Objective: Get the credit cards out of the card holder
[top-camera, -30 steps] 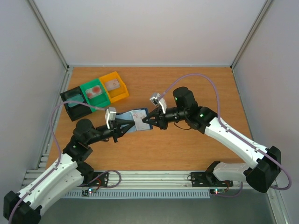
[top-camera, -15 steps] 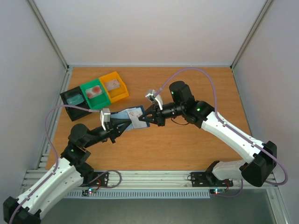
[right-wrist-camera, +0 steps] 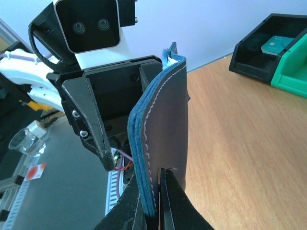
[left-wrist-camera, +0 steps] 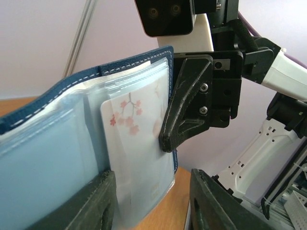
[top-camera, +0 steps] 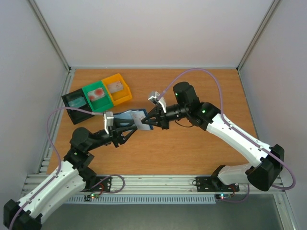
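Observation:
The navy card holder point(top-camera: 127, 116) hangs open in the air between the two arms. My right gripper point(right-wrist-camera: 154, 191) is shut on the card holder's point(right-wrist-camera: 165, 124) right edge. In the left wrist view the card holder's blue-grey pockets point(left-wrist-camera: 48, 143) face the camera. A pale credit card with reddish blossom marks point(left-wrist-camera: 136, 139) sits in a clear sleeve. My left gripper point(left-wrist-camera: 151, 179) is open with that card's lower end between its jaws; the right finger stands apart from it. From above, the left gripper point(top-camera: 135, 125) meets the right gripper point(top-camera: 147, 122) at the card point(top-camera: 140, 123).
At the back left stand a black bin point(top-camera: 72, 109), a green bin point(top-camera: 92, 101) and a yellow bin point(top-camera: 125, 93) in a row. A teal card point(right-wrist-camera: 277, 44) lies in the black bin, and a pale card lies in each of the other two. Bare wooden table surrounds the arms.
My left gripper's jaws have come apart; they were shut at the card before. Both arms shifted slightly left over the last second, the card holder staying in the right gripper.

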